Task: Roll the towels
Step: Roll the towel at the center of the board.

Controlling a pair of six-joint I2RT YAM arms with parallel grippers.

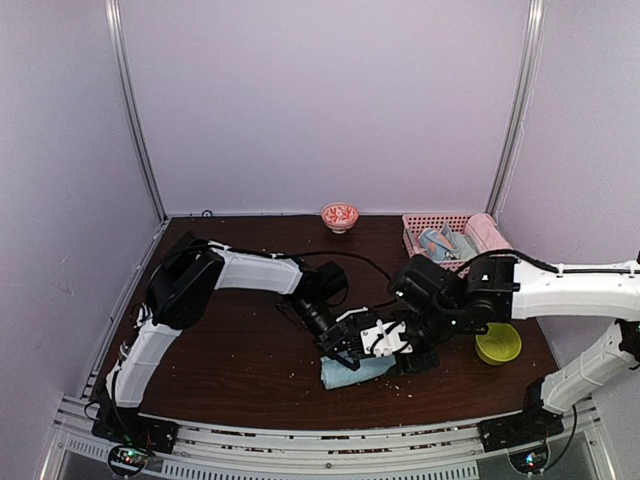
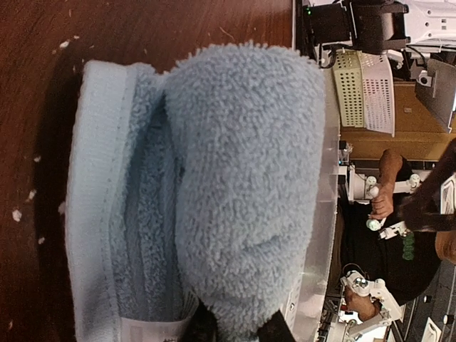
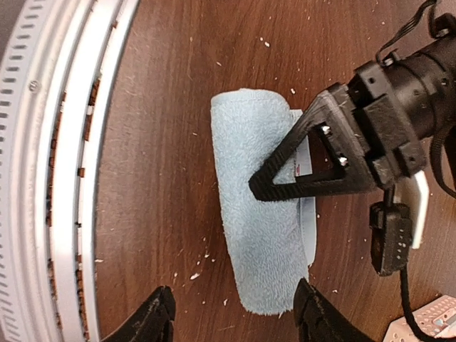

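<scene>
A plain light-blue towel (image 1: 352, 373) lies rolled up on the dark wood table near the front edge. My left gripper (image 1: 345, 347) is shut on the roll (image 2: 242, 178), a black fingertip (image 2: 274, 329) on each side of its near end. The roll's loose hemmed edge (image 2: 89, 214) rests flat on the table beside it. In the right wrist view the roll (image 3: 256, 242) runs lengthwise, with a left finger (image 3: 320, 187) pressed across it. My right gripper (image 3: 234, 317) is open, its fingers straddling the roll's near end without touching. A spotted towel (image 1: 438, 240) lies in the pink basket.
The pink basket (image 1: 425, 222) stands at the back right with a pink roll (image 1: 487, 232) in it. A lime-green bowl (image 1: 498, 343) sits right of my right gripper. A small red-patterned bowl (image 1: 340, 215) stands at the back. The metal front rail (image 3: 43, 178) runs close to the towel.
</scene>
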